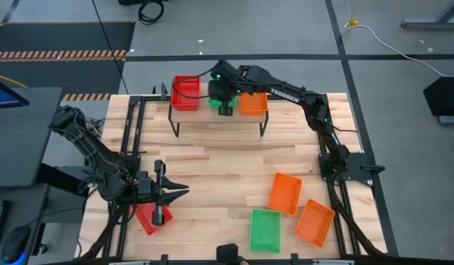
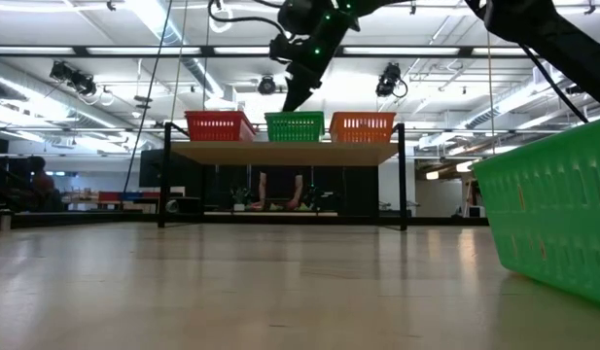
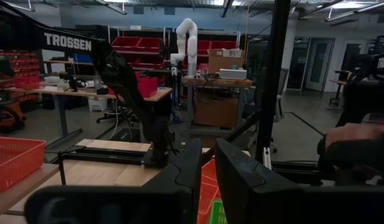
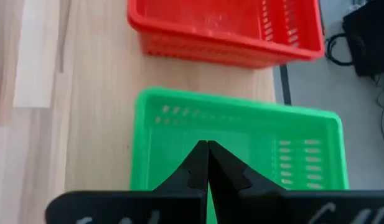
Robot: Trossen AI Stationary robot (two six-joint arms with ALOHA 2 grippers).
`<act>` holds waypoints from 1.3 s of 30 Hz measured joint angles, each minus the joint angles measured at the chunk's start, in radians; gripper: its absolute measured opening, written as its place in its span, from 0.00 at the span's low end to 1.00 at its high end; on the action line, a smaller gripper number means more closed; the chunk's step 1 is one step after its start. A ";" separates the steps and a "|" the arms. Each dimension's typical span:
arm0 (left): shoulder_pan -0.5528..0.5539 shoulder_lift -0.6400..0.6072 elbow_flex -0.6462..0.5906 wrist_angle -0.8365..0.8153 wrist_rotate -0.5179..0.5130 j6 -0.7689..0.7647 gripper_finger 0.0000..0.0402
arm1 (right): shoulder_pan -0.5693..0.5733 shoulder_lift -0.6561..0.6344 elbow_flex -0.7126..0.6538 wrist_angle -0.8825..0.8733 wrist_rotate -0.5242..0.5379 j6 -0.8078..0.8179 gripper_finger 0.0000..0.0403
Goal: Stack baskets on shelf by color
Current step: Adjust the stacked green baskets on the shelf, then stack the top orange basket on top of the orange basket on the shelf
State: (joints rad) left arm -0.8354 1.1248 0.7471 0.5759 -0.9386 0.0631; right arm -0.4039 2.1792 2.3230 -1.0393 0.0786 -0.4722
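Green basket (image 1: 265,230), near edge: flat on the table (image 1: 212,169), lower centre, two orange baskets (image 1: 285,193) just right of it.
Left gripper (image 1: 179,193): lower left, narrow gap between fingers, holding nothing visible; red basket (image 1: 147,218) beneath the arm.
Shelf (image 1: 212,116), top centre: red (image 1: 186,93), green (image 4: 241,143), orange (image 1: 253,102) baskets in a row.
Right gripper (image 4: 207,155): fingers together over the shelf's green basket.

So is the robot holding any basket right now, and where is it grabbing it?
The right gripper is shut and empty above the green basket on the shelf. Whether the left gripper holds the red basket cannot be told.
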 joint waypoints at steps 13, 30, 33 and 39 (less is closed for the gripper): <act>0.000 0.000 0.000 0.001 0.000 0.000 0.13 | 0.008 0.029 -0.006 0.067 -0.054 0.000 0.03; 0.000 0.000 0.000 0.000 0.000 0.000 0.13 | 0.070 0.028 -0.006 0.064 -0.108 -0.004 0.03; 0.000 0.000 0.000 0.000 0.000 0.000 0.13 | 0.068 0.028 -0.006 0.065 -0.106 -0.004 0.03; 0.000 0.000 0.000 0.000 0.000 -0.001 0.13 | 0.055 0.028 -0.006 0.064 -0.099 -0.002 0.03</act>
State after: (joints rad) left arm -0.8356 1.1248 0.7471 0.5762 -0.9386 0.0624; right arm -0.3492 2.2070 2.3173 -0.9757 -0.0200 -0.4744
